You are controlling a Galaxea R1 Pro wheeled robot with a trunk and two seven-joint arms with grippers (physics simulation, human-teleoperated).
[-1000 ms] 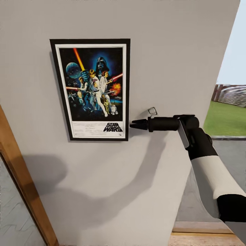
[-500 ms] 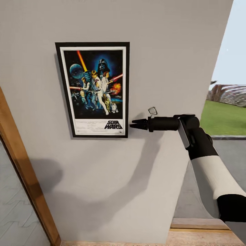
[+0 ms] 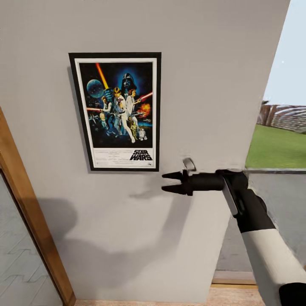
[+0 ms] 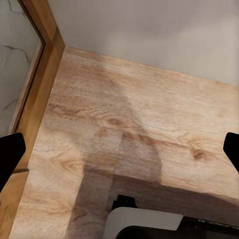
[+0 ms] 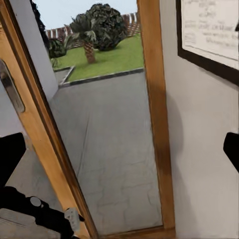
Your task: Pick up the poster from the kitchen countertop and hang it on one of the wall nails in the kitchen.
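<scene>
The poster (image 3: 118,111) is hanging flat and upright on the grey wall (image 3: 204,63), while the right gripper (image 3: 169,182), fingers parted and empty, is hovering just below the poster's lower right corner.

I noted a plain grey wall (image 3: 204,85) with a soft shadow across its lower part. A wooden door frame (image 3: 25,221) ran slantwise beside it. The light wood floor (image 4: 149,129) met the wall's base. Outside lay grey paving (image 5: 109,144), a lawn (image 3: 276,146) and dark shrubs (image 5: 107,25).
</scene>
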